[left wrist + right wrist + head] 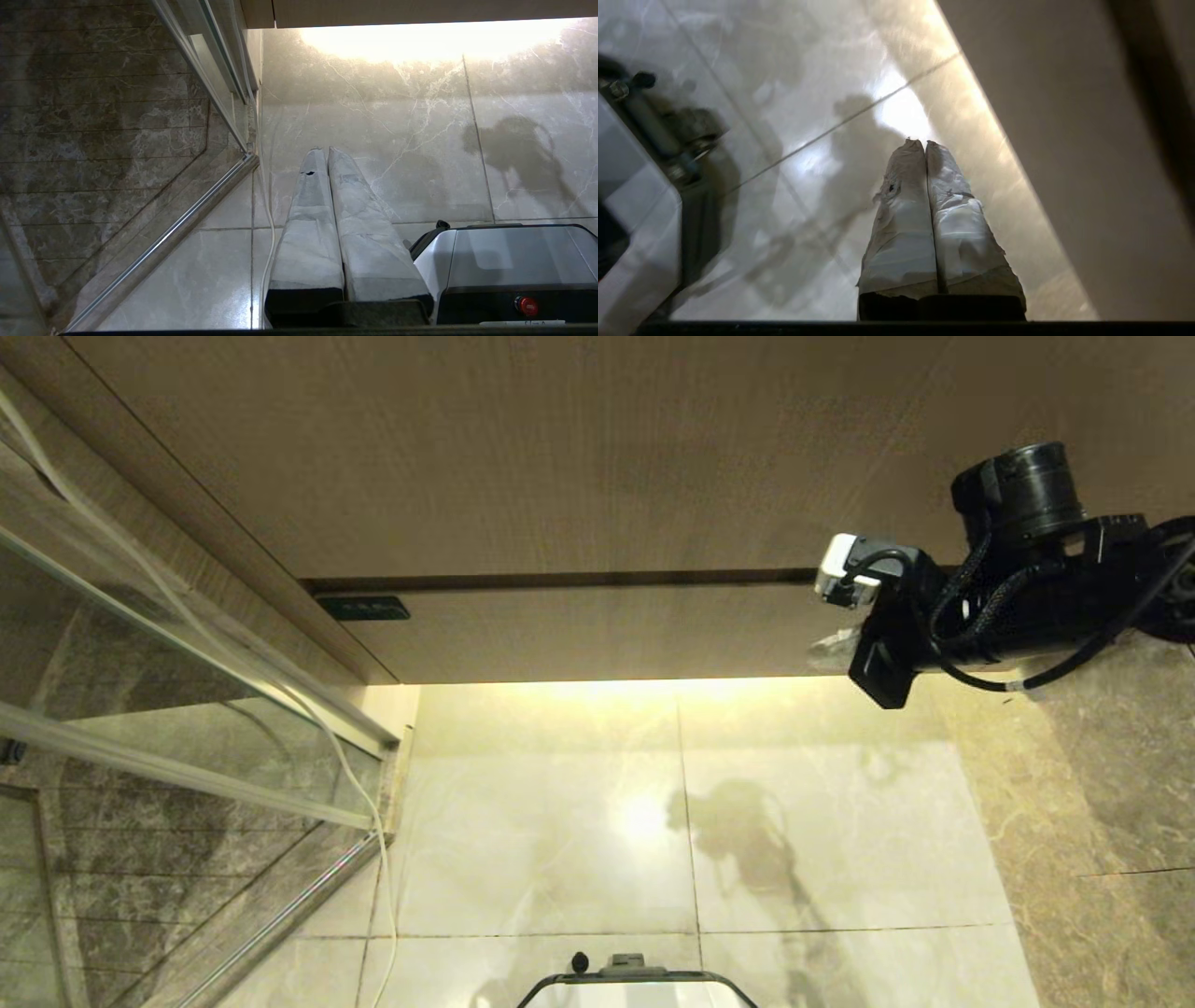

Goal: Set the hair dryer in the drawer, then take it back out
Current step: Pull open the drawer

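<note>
The drawer (597,635) is the lower light wood front of the vanity, and it is closed under the taller wood panel. The hair dryer is out of view. My right gripper (829,651) hangs in front of the drawer's right end, its taped fingers pressed together on nothing. In the right wrist view the right gripper (924,143) points down at the lit floor, with the drawer front (1064,163) close beside it. My left gripper (325,150) is parked low over the floor tiles, shut and empty.
A glass shower door with metal rails (187,709) stands at the left. A white cord (373,859) runs down along it to the floor. My own base (635,985) is at the near edge. A small dark plate (362,608) sits at the drawer's left end.
</note>
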Tool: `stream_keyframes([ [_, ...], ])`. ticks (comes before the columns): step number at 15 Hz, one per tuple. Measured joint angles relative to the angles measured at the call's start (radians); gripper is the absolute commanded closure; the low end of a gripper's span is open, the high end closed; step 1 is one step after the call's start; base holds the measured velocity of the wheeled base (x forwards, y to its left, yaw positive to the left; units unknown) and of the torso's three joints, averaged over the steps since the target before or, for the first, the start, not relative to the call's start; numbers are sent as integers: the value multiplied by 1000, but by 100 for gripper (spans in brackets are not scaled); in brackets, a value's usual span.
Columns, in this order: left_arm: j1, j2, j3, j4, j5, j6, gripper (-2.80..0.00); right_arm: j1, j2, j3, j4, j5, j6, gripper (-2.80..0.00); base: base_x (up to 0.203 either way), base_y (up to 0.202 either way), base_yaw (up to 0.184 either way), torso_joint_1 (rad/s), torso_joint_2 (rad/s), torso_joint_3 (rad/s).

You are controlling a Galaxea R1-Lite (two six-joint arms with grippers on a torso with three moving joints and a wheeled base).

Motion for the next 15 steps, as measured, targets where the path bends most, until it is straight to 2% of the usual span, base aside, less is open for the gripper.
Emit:
stream_keyframes([
  [3, 0, 0, 0, 0, 0, 0, 0, -16, 39, -1, -37, 32, -65, -280, 0, 0, 0, 0, 0, 0],
  [5, 0, 0, 0, 0, 0, 0, 0, -26, 56, 3, -61, 90, -91, -280, 0, 0, 0, 0, 0, 0],
  [10, 1, 0, 0, 0, 0, 0, 0, -61, 109, 14, -247, 233, -209, -280, 0, 0, 0, 0, 0, 0],
  [15, 0, 0, 0, 0, 0, 0, 0, -84, 179, 13, -479, 248, -265, -280, 0, 0, 0, 0, 0, 0],
])
